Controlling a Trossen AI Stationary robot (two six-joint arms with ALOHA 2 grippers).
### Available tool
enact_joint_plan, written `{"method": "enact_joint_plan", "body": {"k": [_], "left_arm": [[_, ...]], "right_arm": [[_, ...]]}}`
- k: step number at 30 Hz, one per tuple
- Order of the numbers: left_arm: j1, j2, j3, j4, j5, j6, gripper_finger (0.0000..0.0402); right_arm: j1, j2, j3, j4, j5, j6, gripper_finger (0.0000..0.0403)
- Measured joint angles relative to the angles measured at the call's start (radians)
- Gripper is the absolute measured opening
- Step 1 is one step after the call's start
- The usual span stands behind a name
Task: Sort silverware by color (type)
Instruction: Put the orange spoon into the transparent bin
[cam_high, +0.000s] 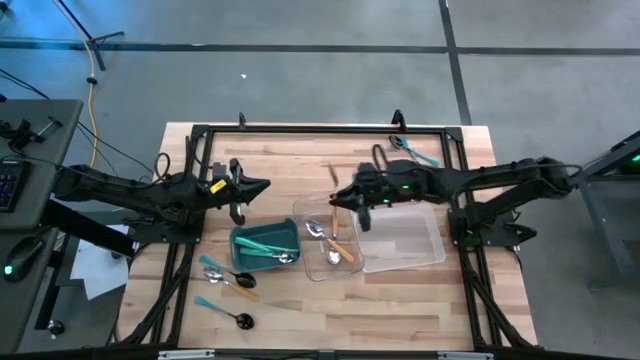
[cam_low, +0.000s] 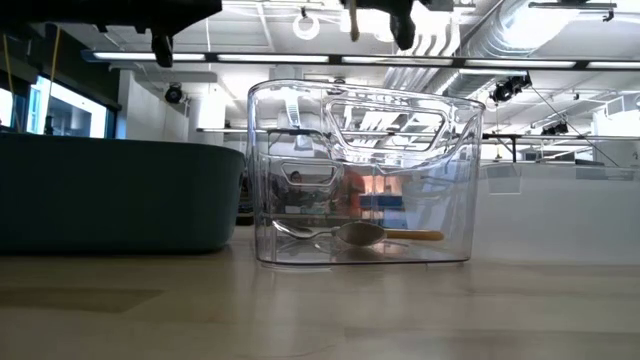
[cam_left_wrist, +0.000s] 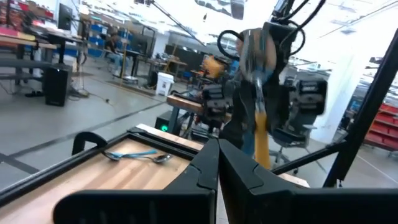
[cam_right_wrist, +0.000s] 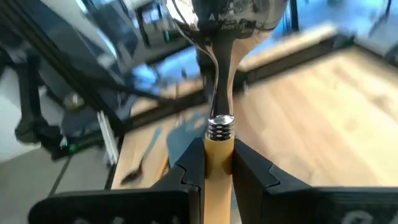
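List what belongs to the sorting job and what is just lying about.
Job: loose spoons; spoons in teal bin; spoons in clear tray; orange-handled spoon in right end effector.
Lying about: empty tray; scissors.

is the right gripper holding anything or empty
Holding. The right gripper is shut on an orange-handled spoon, its handle clamped between the fingers, silver bowl sticking out ahead.

Clear plastic tray (cam_low: 300, 170) on wooden table (cam_low: 320, 310), orange-handled spoon (cam_low: 385, 235) inside, teal bin (cam_low: 120, 195) beside
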Motion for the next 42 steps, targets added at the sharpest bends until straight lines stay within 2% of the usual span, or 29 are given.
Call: {"method": "enact_joint_plan", "body": {"k": [6,9,15,25,42], "left_arm": [[0.0,0.0,0.0,0.005,-0.015,0.005,0.0],[0.0,0.0,0.0,0.014,-0.015,0.006,0.0],[0.0,0.0,0.0,0.011,-0.015,0.006,0.0],[0.0,0.0,0.0,0.011,-0.015,0.024,0.0],[0.0,0.0,0.0,0.01,-0.042,0.024,0.0]], "right_arm": [[0.004,0.168,0.146,-0.235,-0.12,0.163,0.0038],[0.012,0.24,0.159,-0.281,-0.157,0.252,0.0038],[0.017,0.367,0.159,-0.301,-0.163,0.418,0.0038],[0.017,0.488,0.159,-0.298,-0.176,0.469,0.0038],[0.014,0.552,0.158,-0.312,-0.172,0.502,0.0056]]}}
